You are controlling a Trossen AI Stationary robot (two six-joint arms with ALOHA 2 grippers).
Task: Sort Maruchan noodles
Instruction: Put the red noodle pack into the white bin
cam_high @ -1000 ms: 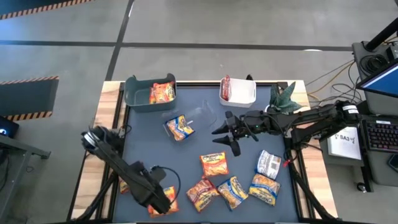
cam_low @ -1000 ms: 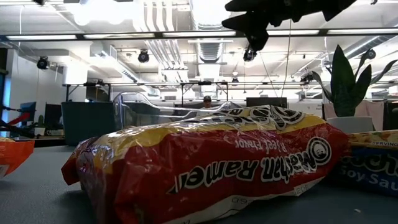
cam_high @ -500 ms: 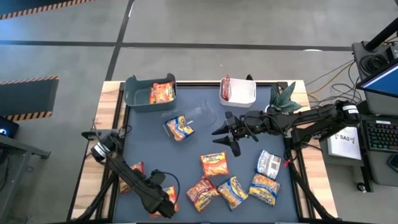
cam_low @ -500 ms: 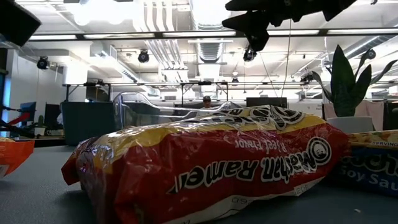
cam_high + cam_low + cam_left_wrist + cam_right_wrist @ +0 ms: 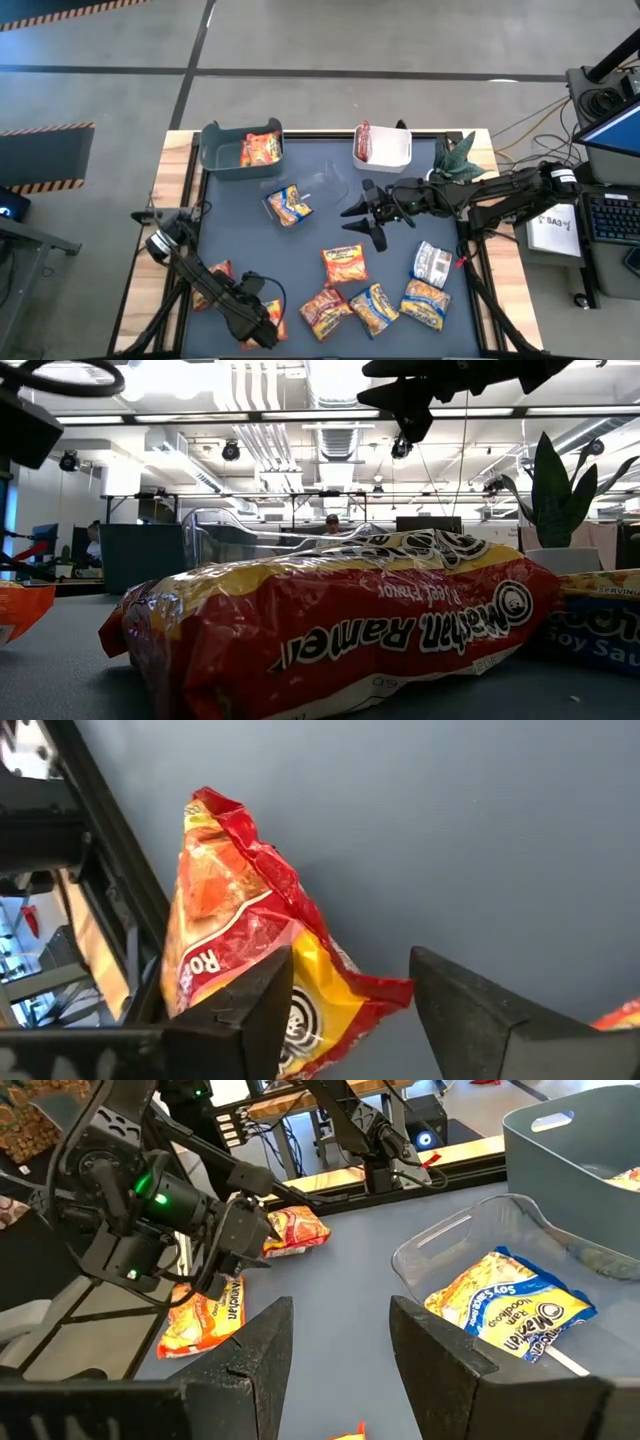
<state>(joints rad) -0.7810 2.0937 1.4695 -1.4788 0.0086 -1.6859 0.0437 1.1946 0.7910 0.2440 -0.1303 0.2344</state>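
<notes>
Presently left hand [image 5: 345,1010] hangs open over an orange-red packet [image 5: 255,945]; right hand [image 5: 335,1360] waits mid-counter, open, empty.

Ceiling strip lights [image 5: 330,417] are glaring white in the low view, flooding the room evenly. The nearest packet [image 5: 340,625] is catching shiny reflections on its wrapper. Shadows on the surface [image 5: 250,215] are staying faint and soft.

The dark mat [image 5: 240,215] lay bare on its left side and at centre. Across the lower frame, scattered noodle packets [image 5: 376,305] crowded the passage. Bins [image 5: 222,150] lined the top edge, and the right arm [image 5: 470,193] barred the right-hand middle.
</notes>
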